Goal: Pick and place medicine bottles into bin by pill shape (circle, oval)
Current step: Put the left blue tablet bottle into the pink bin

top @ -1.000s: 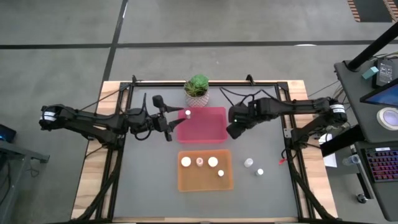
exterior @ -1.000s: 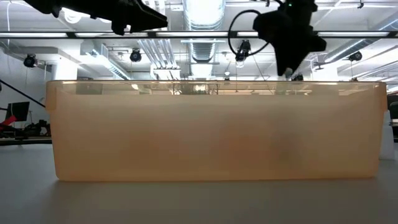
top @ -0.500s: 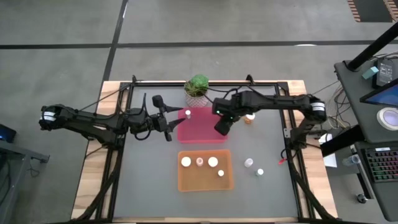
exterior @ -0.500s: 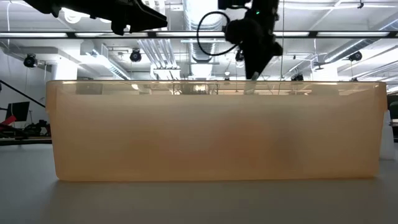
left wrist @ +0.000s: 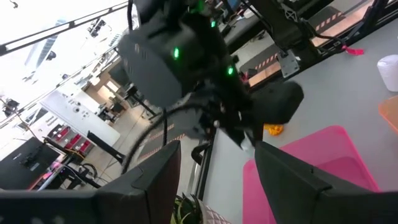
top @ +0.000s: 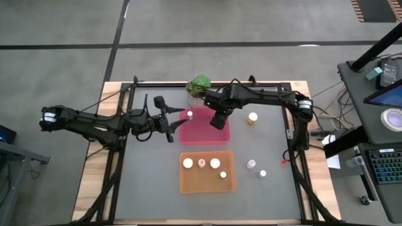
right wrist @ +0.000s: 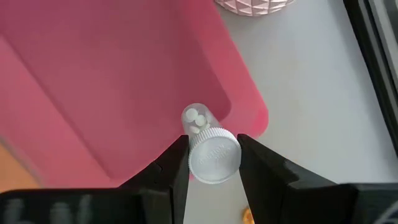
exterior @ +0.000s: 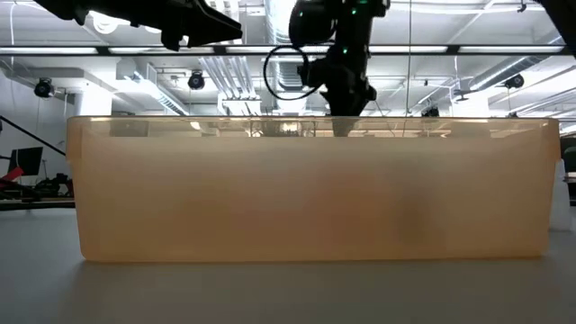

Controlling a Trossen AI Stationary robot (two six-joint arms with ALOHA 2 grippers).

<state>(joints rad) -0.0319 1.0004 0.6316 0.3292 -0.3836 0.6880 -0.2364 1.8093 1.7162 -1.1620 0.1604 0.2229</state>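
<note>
Bottle point(right wrist: 211, 152), clear body, ribbed white cap; clamped by right tool point(right wrist: 211, 163) over pink tray point(right wrist: 93, 93)

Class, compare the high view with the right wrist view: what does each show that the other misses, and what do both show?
Only the high view: the four bottles in the orange tray, two loose bottles on the table's right, an orange bottle, a bottle in the pink tray's corner, and the left gripper waiting, open, beside that tray.

Only the right wrist view: the right gripper shut on a clear bottle, white cap, small round pills inside.

Both: the pink tray, the orange tray's edge and the plant pot.
</note>
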